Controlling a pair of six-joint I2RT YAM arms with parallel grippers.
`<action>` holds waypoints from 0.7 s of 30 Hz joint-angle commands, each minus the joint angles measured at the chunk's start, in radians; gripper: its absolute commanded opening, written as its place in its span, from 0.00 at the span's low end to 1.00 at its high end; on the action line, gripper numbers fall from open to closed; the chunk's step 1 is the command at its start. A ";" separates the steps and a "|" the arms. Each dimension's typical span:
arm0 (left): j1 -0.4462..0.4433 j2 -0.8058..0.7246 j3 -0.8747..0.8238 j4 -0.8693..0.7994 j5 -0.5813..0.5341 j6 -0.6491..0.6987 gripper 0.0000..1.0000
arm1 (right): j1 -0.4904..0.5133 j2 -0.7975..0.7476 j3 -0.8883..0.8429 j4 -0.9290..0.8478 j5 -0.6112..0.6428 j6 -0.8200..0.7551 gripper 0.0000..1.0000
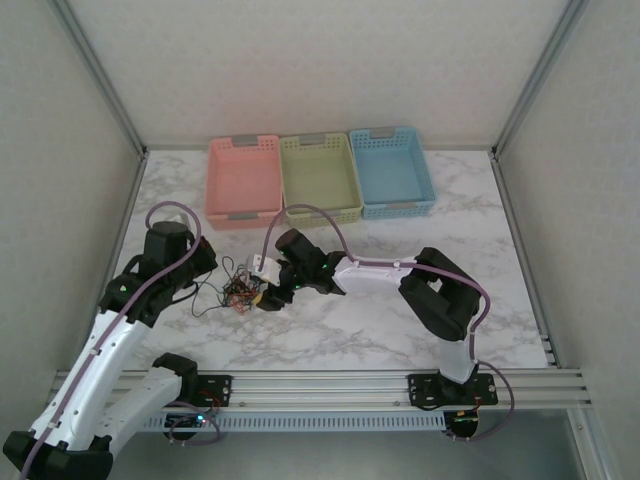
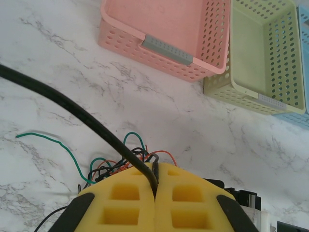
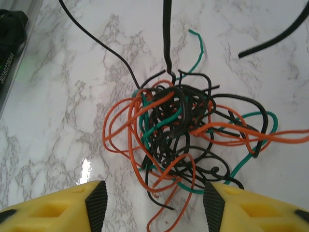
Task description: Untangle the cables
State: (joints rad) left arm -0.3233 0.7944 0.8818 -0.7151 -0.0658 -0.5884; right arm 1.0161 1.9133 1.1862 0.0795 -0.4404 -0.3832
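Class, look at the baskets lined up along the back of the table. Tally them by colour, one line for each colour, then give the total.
Pink basket: 1
Green basket: 1
Blue basket: 1
Total: 3

Marble table (image 1: 400, 330): tangled cables (image 1: 240, 293), three baskets (image 1: 322, 213)

R gripper (image 3: 154, 202) gaping wide; knot of black, green & orange cables (image 3: 178, 125) on marble table (image 3: 58, 121), lowest loops btwn its tips.
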 commanded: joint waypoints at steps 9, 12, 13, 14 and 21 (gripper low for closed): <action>0.007 0.001 -0.012 0.002 -0.014 -0.002 0.00 | 0.030 0.045 0.046 0.034 -0.047 -0.026 0.33; 0.008 -0.002 -0.016 0.005 -0.006 -0.005 0.00 | 0.040 0.059 0.050 0.034 -0.033 -0.024 0.36; 0.009 -0.004 -0.018 0.005 -0.006 -0.006 0.00 | 0.040 0.061 0.050 0.038 -0.030 -0.020 0.37; 0.007 -0.005 -0.020 0.006 -0.008 -0.007 0.00 | 0.042 0.061 0.048 0.044 -0.023 -0.017 0.38; 0.009 -0.011 -0.024 -0.002 -0.023 -0.002 0.00 | 0.041 0.030 0.028 0.052 0.013 -0.019 0.06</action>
State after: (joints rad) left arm -0.3233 0.7944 0.8684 -0.7147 -0.0658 -0.5880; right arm 1.0515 1.9633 1.2091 0.1181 -0.4511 -0.4015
